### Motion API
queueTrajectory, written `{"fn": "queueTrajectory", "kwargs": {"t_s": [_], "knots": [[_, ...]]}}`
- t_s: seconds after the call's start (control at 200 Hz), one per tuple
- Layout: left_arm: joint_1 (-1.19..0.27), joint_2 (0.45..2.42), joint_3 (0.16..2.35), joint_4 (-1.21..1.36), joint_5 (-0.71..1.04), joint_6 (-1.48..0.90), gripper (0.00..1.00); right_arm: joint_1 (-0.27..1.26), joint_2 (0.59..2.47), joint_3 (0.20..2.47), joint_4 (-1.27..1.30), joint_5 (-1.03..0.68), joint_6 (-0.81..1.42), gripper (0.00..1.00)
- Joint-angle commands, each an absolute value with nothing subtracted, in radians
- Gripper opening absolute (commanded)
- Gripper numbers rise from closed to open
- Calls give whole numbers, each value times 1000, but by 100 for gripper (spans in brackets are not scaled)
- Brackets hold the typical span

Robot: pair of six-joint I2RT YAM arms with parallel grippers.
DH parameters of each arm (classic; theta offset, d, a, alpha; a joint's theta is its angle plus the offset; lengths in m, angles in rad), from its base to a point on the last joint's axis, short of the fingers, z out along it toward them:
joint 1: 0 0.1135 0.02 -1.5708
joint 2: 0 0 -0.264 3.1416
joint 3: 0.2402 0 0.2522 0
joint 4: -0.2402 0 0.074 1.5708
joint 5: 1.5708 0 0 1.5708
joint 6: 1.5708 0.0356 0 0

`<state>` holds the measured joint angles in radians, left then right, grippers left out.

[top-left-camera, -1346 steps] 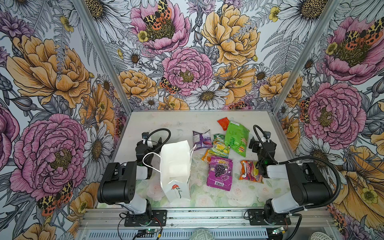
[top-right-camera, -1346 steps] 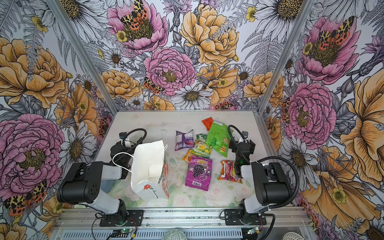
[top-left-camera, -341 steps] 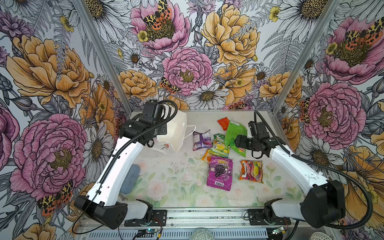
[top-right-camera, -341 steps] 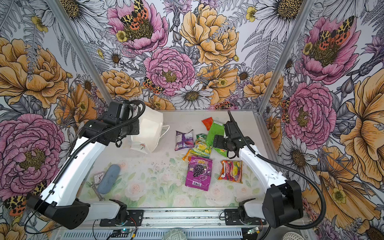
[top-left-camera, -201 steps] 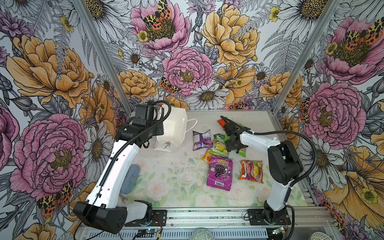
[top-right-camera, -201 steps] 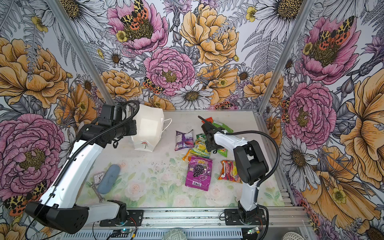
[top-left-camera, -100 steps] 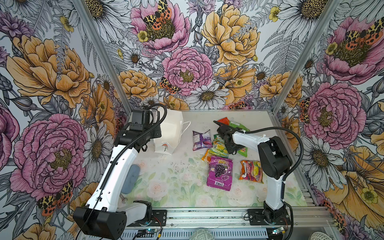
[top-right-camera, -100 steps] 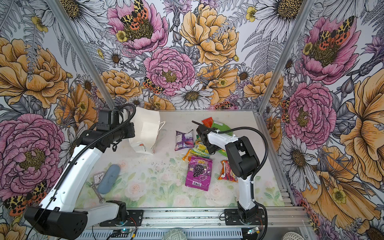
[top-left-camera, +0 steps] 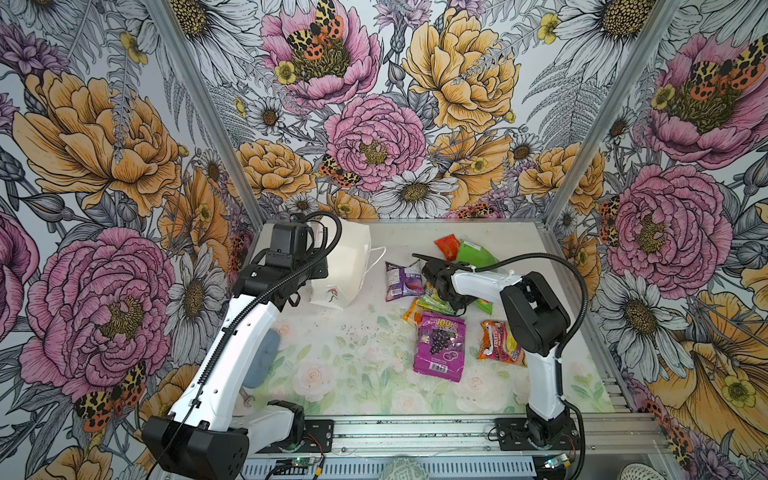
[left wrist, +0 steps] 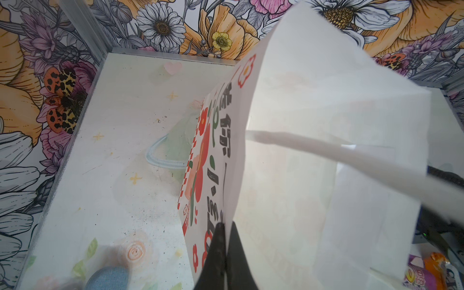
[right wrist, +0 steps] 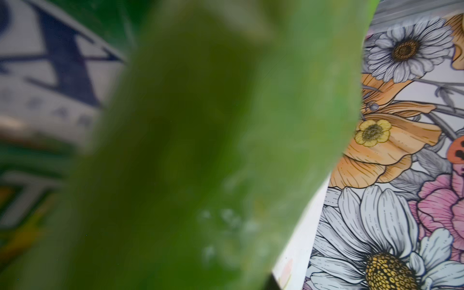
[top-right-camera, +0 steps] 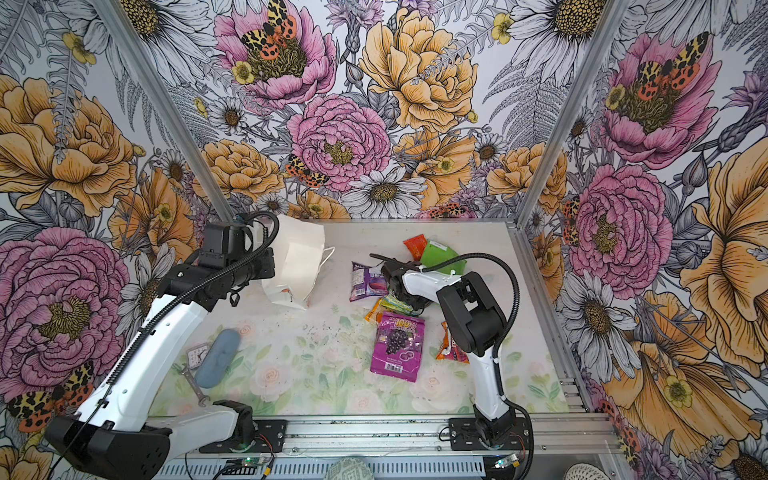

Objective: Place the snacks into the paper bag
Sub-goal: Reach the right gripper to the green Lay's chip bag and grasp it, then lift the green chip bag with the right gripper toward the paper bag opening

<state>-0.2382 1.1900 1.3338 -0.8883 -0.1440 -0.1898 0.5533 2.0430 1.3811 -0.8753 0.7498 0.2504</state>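
Since before, my right gripper slid over the green chip bag; I cannot tell if it grips. My left gripper pinches the paper bag.

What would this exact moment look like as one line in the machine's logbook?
left gripper: shut on paper bag rim, bag tilted | right gripper: at green chip bag, grip unclear

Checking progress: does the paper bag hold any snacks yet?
Empty, it seems: the paper bag shows only white inside, and all seven snacks are outside it.
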Motion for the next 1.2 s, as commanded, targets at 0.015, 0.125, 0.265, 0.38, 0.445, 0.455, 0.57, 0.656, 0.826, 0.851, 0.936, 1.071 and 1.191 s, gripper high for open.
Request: {"fn": "queueTrajectory", "kwargs": {"t_s": [0.015, 0.125, 0.265, 0.38, 0.445, 0.455, 0.57, 0.656, 0.826, 0.851, 0.936, 1.071, 1.191], "knots": [[-246, 1175, 1321, -857, -201, -170, 0, 568, 1908, 1352, -831, 799, 261, 9], [-247, 1180, 1319, -859, -258, -170, 0, 578, 1798, 1319, -827, 800, 278, 0], [-248, 1181, 1315, -859, -299, -170, 0, 608, 1610, 1270, -827, 763, 287, 0], [-257, 1182, 1315, -859, -337, -171, 0, 622, 1455, 1259, -828, 647, 288, 0], [-265, 1177, 1313, -858, -367, -171, 0, 626, 1388, 1270, -833, 578, 294, 0], [-267, 1176, 1312, -858, -373, -170, 0, 627, 1379, 1274, -833, 568, 295, 0], [-284, 1163, 1304, -855, -454, -170, 0, 641, 1308, 1331, -858, 476, 307, 0], [-291, 1161, 1298, -852, -488, -166, 0, 653, 1277, 1377, -872, 409, 317, 0], [-293, 1166, 1297, -846, -509, -164, 0, 674, 1224, 1446, -876, 256, 371, 0], [-294, 1164, 1295, -844, -505, -163, 0, 677, 1219, 1456, -876, 227, 379, 0], [-305, 1158, 1291, -830, -444, -152, 0, 696, 1206, 1499, -875, 134, 410, 0], [-332, 1141, 1279, -808, -402, -147, 0, 759, 1203, 1570, -879, 62, 442, 0], [-342, 1145, 1273, -804, -428, -148, 0, 851, 1226, 1627, -885, 47, 464, 0]]}}
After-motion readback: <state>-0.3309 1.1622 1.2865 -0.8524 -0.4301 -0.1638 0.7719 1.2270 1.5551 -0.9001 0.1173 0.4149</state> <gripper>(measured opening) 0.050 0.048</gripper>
